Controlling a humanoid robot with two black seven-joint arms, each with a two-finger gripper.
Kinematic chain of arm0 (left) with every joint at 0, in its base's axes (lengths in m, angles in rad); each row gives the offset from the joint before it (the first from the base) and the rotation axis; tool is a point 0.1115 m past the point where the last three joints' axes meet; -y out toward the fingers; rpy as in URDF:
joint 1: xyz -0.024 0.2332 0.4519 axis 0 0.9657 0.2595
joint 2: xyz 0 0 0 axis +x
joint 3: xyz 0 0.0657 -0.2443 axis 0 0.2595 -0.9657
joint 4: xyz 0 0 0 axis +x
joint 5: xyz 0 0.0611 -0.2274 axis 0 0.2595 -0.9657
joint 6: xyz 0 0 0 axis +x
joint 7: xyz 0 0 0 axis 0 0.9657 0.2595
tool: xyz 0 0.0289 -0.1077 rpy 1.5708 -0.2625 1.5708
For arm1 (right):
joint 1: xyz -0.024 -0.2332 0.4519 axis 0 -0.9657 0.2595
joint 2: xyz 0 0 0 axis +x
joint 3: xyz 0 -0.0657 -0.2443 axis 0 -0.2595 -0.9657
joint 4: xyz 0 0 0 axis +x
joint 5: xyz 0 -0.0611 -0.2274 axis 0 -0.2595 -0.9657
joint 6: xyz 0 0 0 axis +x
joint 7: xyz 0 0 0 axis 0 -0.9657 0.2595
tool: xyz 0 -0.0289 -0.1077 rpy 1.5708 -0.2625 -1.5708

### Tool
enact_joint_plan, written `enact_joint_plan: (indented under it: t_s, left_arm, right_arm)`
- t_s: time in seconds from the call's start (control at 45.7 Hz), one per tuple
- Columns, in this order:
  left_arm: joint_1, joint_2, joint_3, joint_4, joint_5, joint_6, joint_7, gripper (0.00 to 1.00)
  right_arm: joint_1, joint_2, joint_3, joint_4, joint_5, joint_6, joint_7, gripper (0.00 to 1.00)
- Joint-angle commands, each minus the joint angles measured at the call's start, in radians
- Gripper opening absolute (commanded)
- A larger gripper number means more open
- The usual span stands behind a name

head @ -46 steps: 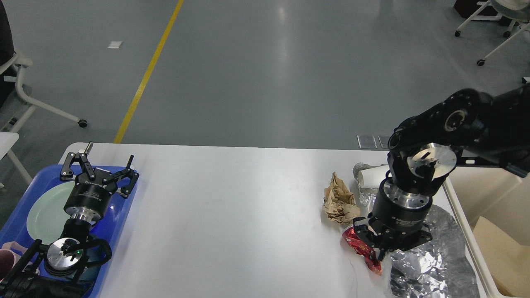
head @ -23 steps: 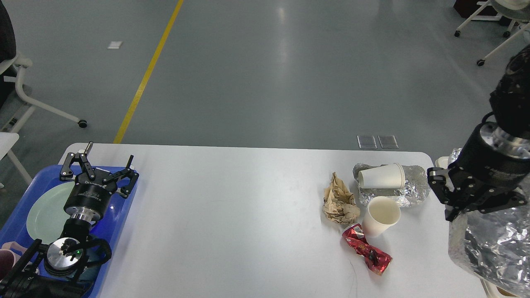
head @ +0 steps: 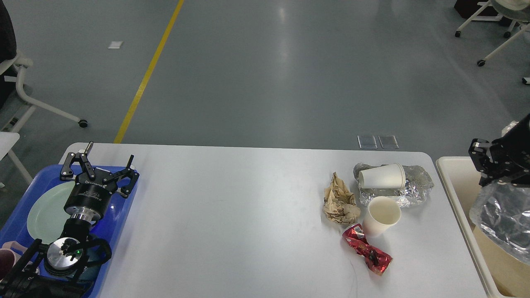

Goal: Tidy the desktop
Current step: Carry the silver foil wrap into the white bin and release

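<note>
The white desktop (head: pixel 232 207) carries a cluster of litter at its right: crumpled brown paper (head: pixel 339 200), a crushed red can (head: pixel 366 250), an upright white paper cup (head: pixel 381 215), and a second paper cup (head: pixel 381 176) lying on crumpled foil (head: pixel 416 184). My right gripper (head: pixel 492 180) is off the table's right edge, shut on a large foil sheet (head: pixel 505 219) that hangs over the beige bin (head: pixel 455 190). Over the blue tray (head: pixel 120 215) at the far left, my left gripper (head: pixel 109 155) stands open and holds nothing.
A pale green plate (head: pixel 43 211) lies in the blue tray, with a pinkish cup (head: pixel 6 252) at its near corner. Rolling chair bases stand on the grey floor at the left and far right. A yellow line (head: pixel 145 78) runs across the floor behind the table.
My right gripper lifted the large foil sheet from the table's right front and carried it right, over the beige bin. The upright cup and red can are now uncovered. The left arm stayed still.
</note>
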Motion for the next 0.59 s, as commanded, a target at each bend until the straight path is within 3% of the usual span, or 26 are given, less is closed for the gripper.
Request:
enact_joint_plan:
  t_s: [0.0,0.175,0.394,0.569]
  left_arm:
    - [0.000,0.000,0.000,0.000,0.000,0.000,0.001,0.97]
    - [0.000,0.000,0.000,0.000,0.000,0.000,-0.001,0.97]
    - [0.000,0.000,0.000,0.000,0.000,0.000,0.001,0.97]
    - [0.000,0.000,0.000,0.000,0.001,0.000,0.001,0.97]
  right_arm:
    - [-0.123,-0.068,0.006,-0.088,-0.006,-0.099,-0.001,0.00]
    - [-0.303,-0.114,0.037,-0.206,-0.023,-0.249,-0.002,0.00]
    - [-0.638,-0.133,0.150,-0.517,-0.018,-0.283,-0.005,0.00]
    - [-0.936,-0.139,0.302,-0.701,-0.008,-0.408,-0.005,0.00]
